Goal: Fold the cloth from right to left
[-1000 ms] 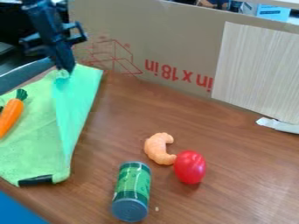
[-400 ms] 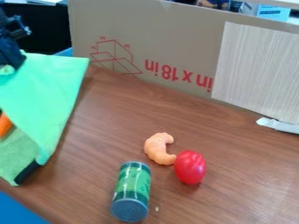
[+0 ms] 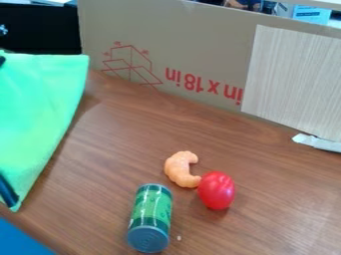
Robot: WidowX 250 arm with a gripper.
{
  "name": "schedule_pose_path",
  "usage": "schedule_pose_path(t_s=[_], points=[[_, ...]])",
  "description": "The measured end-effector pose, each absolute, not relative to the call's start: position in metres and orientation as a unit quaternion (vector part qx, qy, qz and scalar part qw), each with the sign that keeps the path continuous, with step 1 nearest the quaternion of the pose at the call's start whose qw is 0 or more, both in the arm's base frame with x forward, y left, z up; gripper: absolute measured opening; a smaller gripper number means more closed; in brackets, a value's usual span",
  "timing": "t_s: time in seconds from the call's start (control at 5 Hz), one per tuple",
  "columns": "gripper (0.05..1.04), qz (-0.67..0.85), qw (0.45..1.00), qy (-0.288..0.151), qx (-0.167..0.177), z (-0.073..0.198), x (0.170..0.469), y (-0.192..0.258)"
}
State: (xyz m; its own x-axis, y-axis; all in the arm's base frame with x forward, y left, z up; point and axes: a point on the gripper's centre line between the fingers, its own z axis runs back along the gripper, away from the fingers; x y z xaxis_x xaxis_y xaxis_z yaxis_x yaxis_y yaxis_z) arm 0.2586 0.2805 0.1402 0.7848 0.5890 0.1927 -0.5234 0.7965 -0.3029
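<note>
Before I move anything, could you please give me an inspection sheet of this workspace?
Surface: brown, wood-look table, with a small pale speck beside the can.
Job's things: green cloth at the left, running out past the view's edge; dark strip near its lower corner.
Clutter: green can; orange curved piece right by a red oval piece.
Gripper: a dark sliver at the left edge, by the cloth's top; state can't be told.
Cables: nothing seen.
Surroundings: cardboard behind, pale panel against it, white scrap at its foot; blue patch lower left.
</note>
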Motion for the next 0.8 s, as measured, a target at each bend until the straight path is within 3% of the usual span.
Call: schedule_pose_path(t_s=[0.6,0.8], points=[[0.070,0.382,0.907,-0.162,-0.070,0.122,0.242,0.330],[0.232,0.402,0.899,-0.159,-0.067,0.121,0.240,0.332]])
